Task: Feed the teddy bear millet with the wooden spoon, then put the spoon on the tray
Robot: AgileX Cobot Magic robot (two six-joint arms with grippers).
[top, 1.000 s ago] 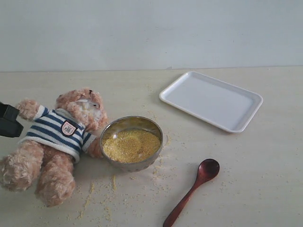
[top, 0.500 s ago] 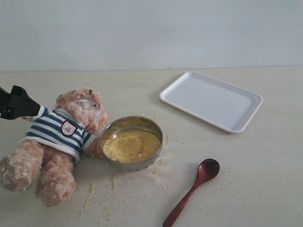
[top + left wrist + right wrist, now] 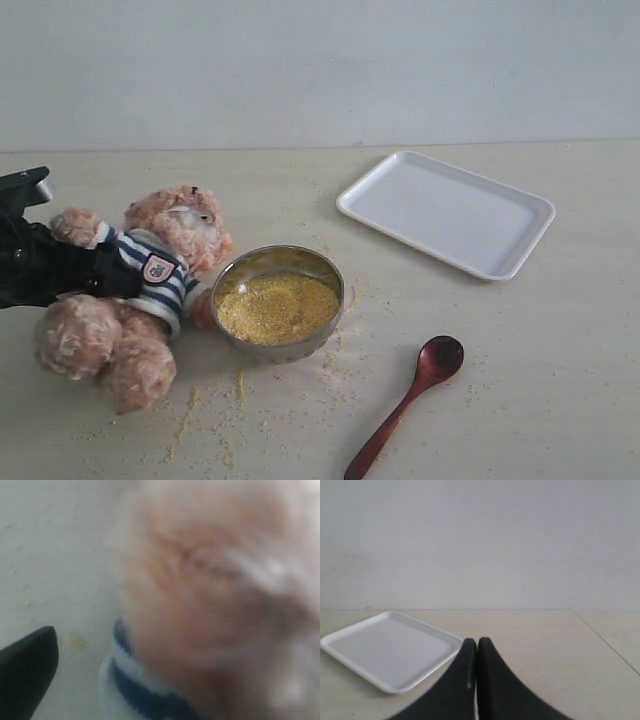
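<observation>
The teddy bear [image 3: 180, 230] is propped half up at the left of the table, its striped shirt partly hidden by my black left gripper [image 3: 120, 275], which straddles its body. Up close the bear [image 3: 200, 580] is a blur that fills the left wrist view, with one dark fingertip [image 3: 27, 670] standing far out to its side. Beside the bear, the millet [image 3: 277, 305] fills the steel bowl [image 3: 330, 270]. The wooden spoon [image 3: 410, 400] lies alone at the front right. The tray [image 3: 445, 215] [image 3: 385, 650] is bare. My right gripper [image 3: 478, 645] is shut, empty, and out of the exterior view.
Loose millet grains [image 3: 235, 385] are scattered on the table in front of the bowl and around the spoon. A plain pale wall [image 3: 320, 70] closes off the far edge of the table.
My left arm swept in from the left edge onto the bear's body. The bear has been pushed right and tipped more upright, its legs drawn closer to the bowl. Spoon, bowl and tray have not moved.
</observation>
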